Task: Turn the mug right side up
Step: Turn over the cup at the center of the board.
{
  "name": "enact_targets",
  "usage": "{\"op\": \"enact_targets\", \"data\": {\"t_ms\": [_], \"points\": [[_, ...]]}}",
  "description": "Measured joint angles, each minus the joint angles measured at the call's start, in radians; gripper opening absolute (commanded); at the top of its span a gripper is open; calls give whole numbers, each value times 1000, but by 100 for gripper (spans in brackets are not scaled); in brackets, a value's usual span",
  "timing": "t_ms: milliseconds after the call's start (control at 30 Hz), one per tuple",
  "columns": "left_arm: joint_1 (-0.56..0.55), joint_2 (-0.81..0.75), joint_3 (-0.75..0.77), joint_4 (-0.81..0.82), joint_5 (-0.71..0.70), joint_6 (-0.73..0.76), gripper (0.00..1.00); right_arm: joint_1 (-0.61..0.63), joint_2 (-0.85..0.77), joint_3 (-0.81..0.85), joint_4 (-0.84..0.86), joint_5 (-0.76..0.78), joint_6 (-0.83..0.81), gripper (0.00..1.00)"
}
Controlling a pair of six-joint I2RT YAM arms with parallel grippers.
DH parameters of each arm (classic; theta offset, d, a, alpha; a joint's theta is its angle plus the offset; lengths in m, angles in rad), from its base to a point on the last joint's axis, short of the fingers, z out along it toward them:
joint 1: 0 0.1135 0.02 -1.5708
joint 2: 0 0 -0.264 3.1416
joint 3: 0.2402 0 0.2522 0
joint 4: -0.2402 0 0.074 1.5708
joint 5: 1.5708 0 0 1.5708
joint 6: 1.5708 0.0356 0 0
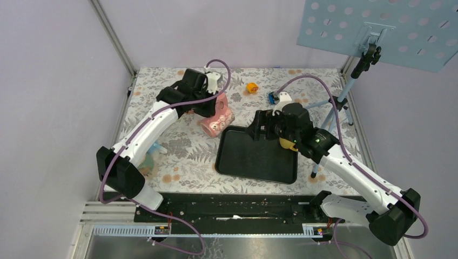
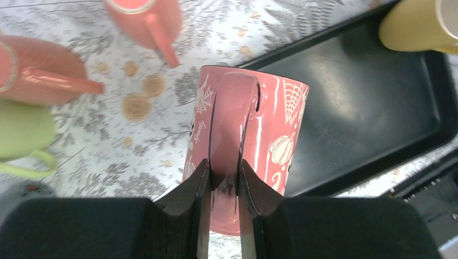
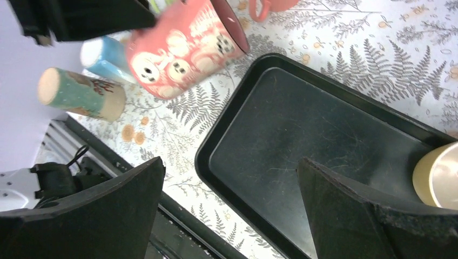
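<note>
The mug (image 1: 217, 117) is pink with white pumpkin and cobweb drawings. It hangs tilted on its side just left of the black tray's far left corner. My left gripper (image 2: 224, 181) is shut on the mug's handle (image 2: 232, 118), one finger on each side. From the right wrist the mug (image 3: 183, 48) shows slanted, its dark red mouth toward the upper right. It does not touch the cloth. My right gripper (image 3: 229, 178) stands open over the tray (image 3: 324, 135) with nothing between its fingers.
A yellow cup (image 3: 437, 175) stands in the tray's right part. Two salmon mugs (image 2: 146, 21) (image 2: 38, 70) and a green mug (image 2: 21, 135) lie left of the pink mug. A teal cup (image 3: 81, 94) and a blue cup (image 3: 105, 59) sit near the table's front left. A tripod (image 1: 345, 102) stands at the right.
</note>
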Motion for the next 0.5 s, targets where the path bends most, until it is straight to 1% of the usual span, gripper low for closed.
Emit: {"op": "enact_targets", "data": {"t_ms": [267, 500], "points": [[-39, -11, -87, 99, 174, 21, 0, -126, -33, -1, 64, -206, -38, 100], [-66, -11, -95, 156, 312, 43, 0, -173, -34, -29, 181, -385, -53, 99]]}}
